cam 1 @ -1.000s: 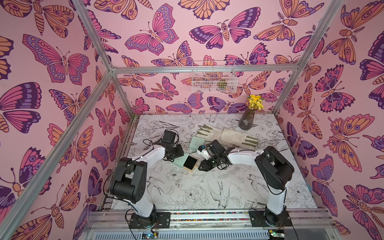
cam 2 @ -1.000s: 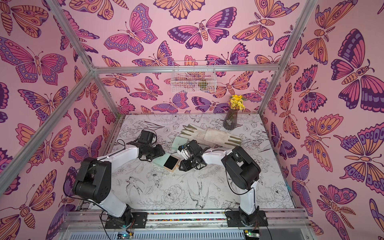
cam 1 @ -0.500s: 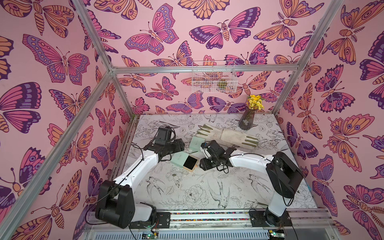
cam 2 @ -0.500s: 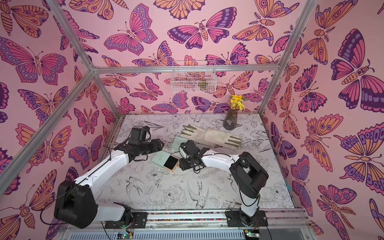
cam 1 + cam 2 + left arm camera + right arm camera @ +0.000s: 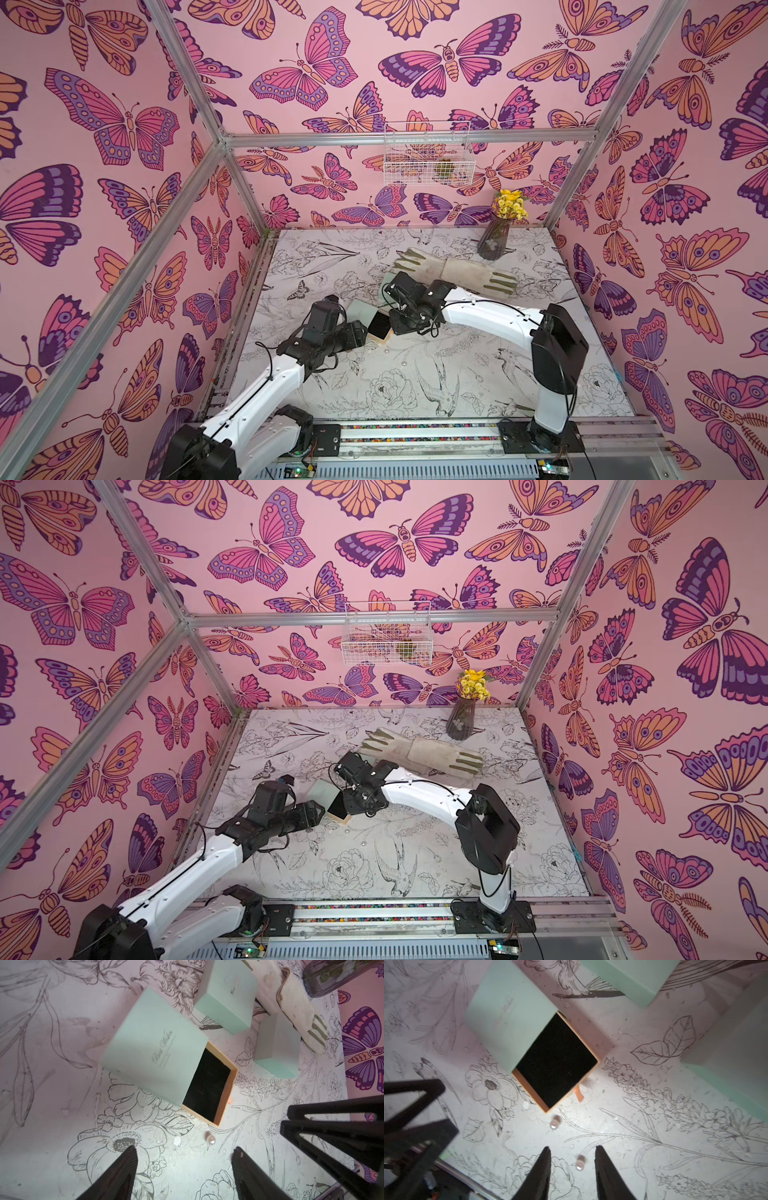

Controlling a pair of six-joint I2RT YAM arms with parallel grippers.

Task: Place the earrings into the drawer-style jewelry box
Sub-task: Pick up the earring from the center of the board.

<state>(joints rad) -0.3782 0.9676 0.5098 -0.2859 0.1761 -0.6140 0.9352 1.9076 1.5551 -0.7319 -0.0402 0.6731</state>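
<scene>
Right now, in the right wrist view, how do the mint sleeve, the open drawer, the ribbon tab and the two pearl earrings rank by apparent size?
1. mint sleeve
2. open drawer
3. ribbon tab, earring by the drawer and other earring: all tiny and alike, so not ranked among themselves.

Earrings (image 5: 555, 1123) on table (image 5: 612, 1136), beside drawer (image 5: 556, 1059)

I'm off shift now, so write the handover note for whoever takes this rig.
Left end effector: open, empty; one pearl earring lies just ahead of it, by a corner of the drawer.
Right end effector: open, held above the second earring, not yet gripping.
Drawer: pulled out of the mint box, black lining bare.
Done: drawer opened.
Left: pick up both earrings, put them in the drawer.
</scene>
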